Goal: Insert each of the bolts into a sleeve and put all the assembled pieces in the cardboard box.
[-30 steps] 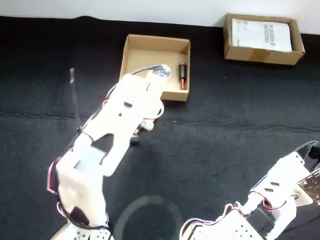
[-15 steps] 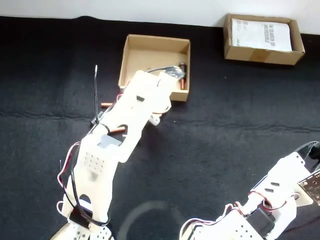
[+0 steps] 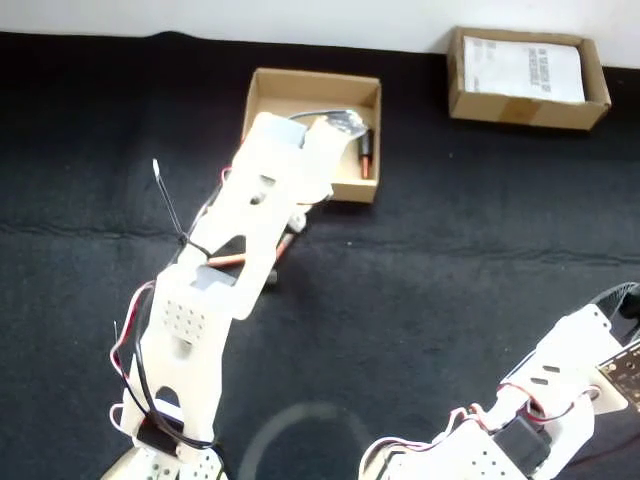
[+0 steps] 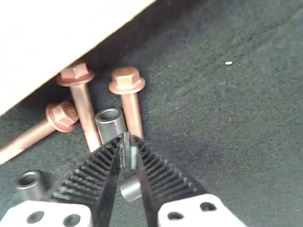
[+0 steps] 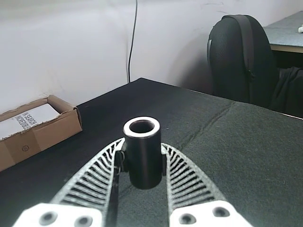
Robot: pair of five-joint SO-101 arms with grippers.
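My left gripper (image 4: 127, 147) is shut and empty, its tips low over the black mat beside the cardboard box wall (image 4: 57, 33). Three copper bolts lie there: one (image 4: 129, 97) just ahead of the tips, another (image 4: 81, 97), and a third (image 4: 45, 125). A grey sleeve (image 4: 111, 124) stands by the tips, a second (image 4: 130, 188) lies under the fingers, and a third (image 4: 29, 180) sits off to the side. From above, the left arm (image 3: 260, 200) covers this spot in front of the box (image 3: 262, 100), which holds one assembled piece (image 3: 365, 152). My right gripper (image 5: 142, 153) is shut on an upright black sleeve (image 5: 142, 156).
A second cardboard box (image 3: 525, 75) with a printed sheet stands at the back right. The right arm (image 3: 560, 385) is at the front right corner. A thin cable (image 3: 168, 205) sticks up beside the left arm. A chair (image 5: 241, 56) is beyond the table.
The left arm has swung and stretched a little farther toward the cardboard box. The right arm has kept still with its sleeve.
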